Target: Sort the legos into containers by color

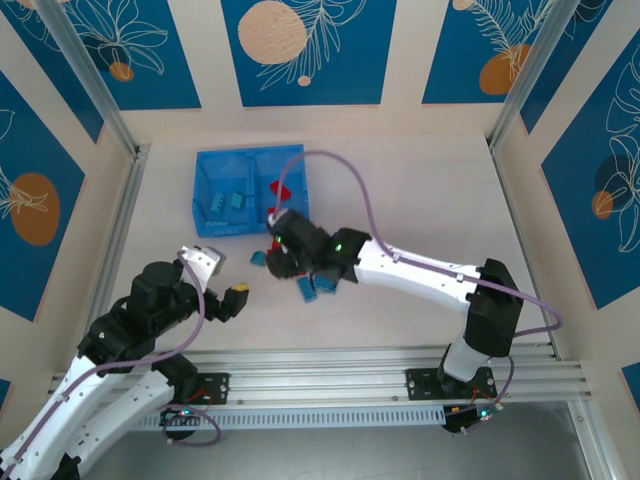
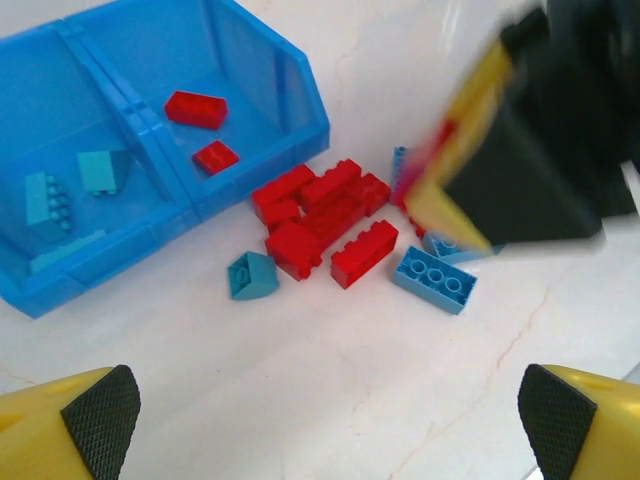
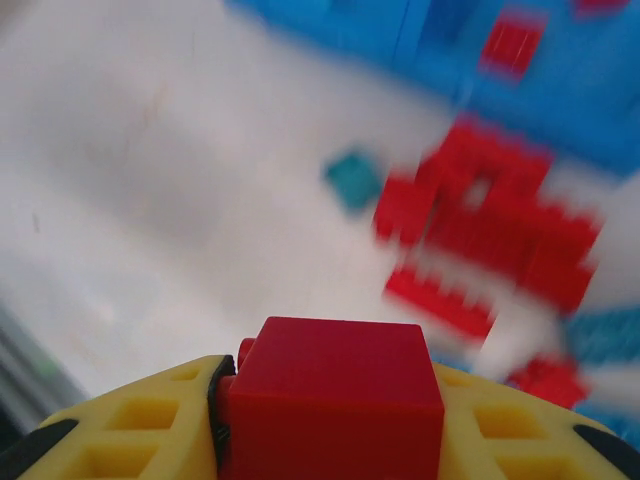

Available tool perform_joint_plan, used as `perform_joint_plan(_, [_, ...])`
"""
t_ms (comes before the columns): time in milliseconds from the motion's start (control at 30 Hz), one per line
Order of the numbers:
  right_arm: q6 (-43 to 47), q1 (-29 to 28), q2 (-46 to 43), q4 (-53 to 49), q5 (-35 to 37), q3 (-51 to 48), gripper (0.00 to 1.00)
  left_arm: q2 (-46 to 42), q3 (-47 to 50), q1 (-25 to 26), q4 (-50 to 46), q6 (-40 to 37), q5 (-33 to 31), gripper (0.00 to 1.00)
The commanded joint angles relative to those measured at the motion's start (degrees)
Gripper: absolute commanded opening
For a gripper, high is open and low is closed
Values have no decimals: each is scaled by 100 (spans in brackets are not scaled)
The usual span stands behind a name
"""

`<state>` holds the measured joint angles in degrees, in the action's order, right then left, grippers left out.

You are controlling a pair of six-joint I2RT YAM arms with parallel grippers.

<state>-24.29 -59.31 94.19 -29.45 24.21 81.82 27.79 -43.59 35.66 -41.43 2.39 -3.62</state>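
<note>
We found the right gripper point(image 3: 330, 425) clamped on a bright red rectangular plastic brick point(image 3: 335, 390). Its yellow fingers point(image 3: 130, 440) pressed against either side of the block, whose smooth face was turned toward the wrist camera. Seen from above, the right gripper point(image 1: 281, 250) hung over the loose bricks just in front of the shallow blue plastic tray point(image 1: 203, 190), with a speck of red at its tip. The left gripper point(image 2: 325, 425) stood wide open and held nothing, its black ribbed pads point(image 2: 100, 420) far apart at the bottom of its own view. In the overhead view the left gripper point(image 1: 228, 279) sat to the left of the loose bricks, above the pale marbled table point(image 1: 420, 200).

The tray's middle wall point(image 2: 140, 135) split it into two side-by-side compartments. The left one held a few light teal bricks point(image 2: 105, 170), and the right one held two red bricks point(image 2: 196, 108). On the table, just beside the tray's near right corner, lay a heap of red studded bricks point(image 2: 320, 215) touching one another. A lone teal sloped piece point(image 2: 252, 275) lay just left of the heap and a light blue brick with round studs point(image 2: 433, 280) lay to its right. The right wrist view was blurred, so we could not count the loose bricks there.
</note>
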Motion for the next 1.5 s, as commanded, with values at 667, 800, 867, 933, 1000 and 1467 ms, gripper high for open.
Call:
perform_joint_plan(667, [1402,1497,4900,-1172,247,6200,50,-189,184,-2,110,-198,-545,100])
perform_joint_plan(800, [1434,1492,4346,-1043,230,5727,55,-160,201,-2,130,-213,-604,100])
perform_joint_plan(867, [1476,1484,4047,-980,190,5459,56,-136,219,-7,135,-209,-612,100])
perform_joint_plan(933, [1474,1488,3675,-906,96,5158,58,-54,224,-11,152,-181,-665,100])
perform_joint_plan(1000, [1412,1484,3273,-898,-1,4855,58,95,158,-9,136,70,-776,100])
perform_joint_plan(1467, [743,1332,-2399,0,-3423,-840,88,2417,639,-45,1505,6096,-1526,100])
